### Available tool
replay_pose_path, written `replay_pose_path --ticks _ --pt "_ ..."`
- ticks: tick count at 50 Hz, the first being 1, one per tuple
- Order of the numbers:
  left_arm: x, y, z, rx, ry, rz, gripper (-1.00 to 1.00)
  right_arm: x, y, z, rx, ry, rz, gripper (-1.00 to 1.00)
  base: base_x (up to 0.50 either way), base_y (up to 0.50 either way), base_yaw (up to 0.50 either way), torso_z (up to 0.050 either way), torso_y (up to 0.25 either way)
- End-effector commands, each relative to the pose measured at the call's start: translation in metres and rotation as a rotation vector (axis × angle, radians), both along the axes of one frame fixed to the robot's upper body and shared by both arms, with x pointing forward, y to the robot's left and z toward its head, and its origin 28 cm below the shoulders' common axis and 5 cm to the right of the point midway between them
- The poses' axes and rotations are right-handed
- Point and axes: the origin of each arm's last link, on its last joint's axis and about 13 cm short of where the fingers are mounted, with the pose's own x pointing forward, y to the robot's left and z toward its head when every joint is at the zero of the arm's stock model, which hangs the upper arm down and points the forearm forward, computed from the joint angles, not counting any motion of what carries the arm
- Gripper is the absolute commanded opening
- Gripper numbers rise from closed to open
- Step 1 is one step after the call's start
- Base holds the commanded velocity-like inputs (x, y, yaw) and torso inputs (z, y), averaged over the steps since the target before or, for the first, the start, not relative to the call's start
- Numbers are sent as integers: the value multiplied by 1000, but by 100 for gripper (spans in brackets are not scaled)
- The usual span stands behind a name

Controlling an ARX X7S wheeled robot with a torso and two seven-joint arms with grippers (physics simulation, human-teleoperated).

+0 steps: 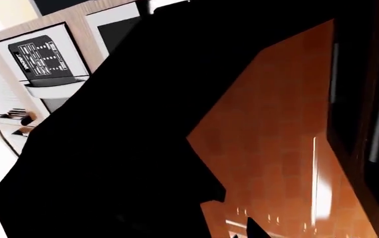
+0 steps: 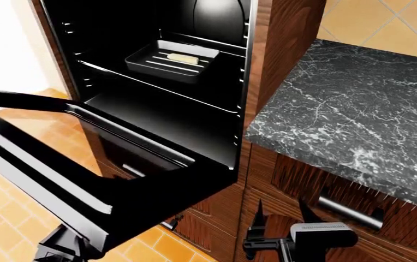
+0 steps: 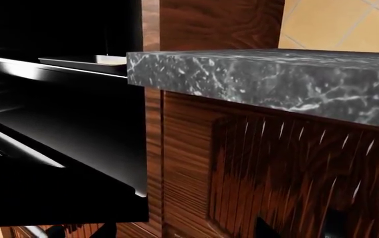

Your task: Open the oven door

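The oven door [image 2: 121,185] hangs wide open, folded down almost level, its black bar handle [image 2: 34,169] along the near edge. It also shows in the right wrist view, where the door [image 3: 44,193] is a black slab. My left arm [image 2: 63,245] sits under the door's front edge and its gripper is hidden there. In the left wrist view a big black mass [image 1: 110,148] fills the frame and only one dark fingertip [image 1: 252,229] shows. My right gripper [image 2: 283,215] is open and holds nothing, low in front of the wooden drawer fronts to the right of the door.
Inside the oven cavity a dark baking tray [image 2: 172,60] with a pale yellow item rests on a rack. A marble countertop [image 2: 354,109] juts out at right above a wooden drawer with a silver handle [image 2: 350,210]. The floor is orange tile [image 2: 5,213].
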Motion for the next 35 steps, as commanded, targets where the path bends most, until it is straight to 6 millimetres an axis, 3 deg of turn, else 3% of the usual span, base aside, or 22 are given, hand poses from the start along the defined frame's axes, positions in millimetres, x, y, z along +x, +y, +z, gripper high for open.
replay_pose_path --ticks 1,35 --pt "11 34 13 -8 -176 170 -100 0 0 -2 -5 3 0 100 -4 7 11 0 11" --pt "-2 37 -12 -23 -166 178 -100 -2 0 -3 -12 -2 2 100 -5 1 8 1 3"
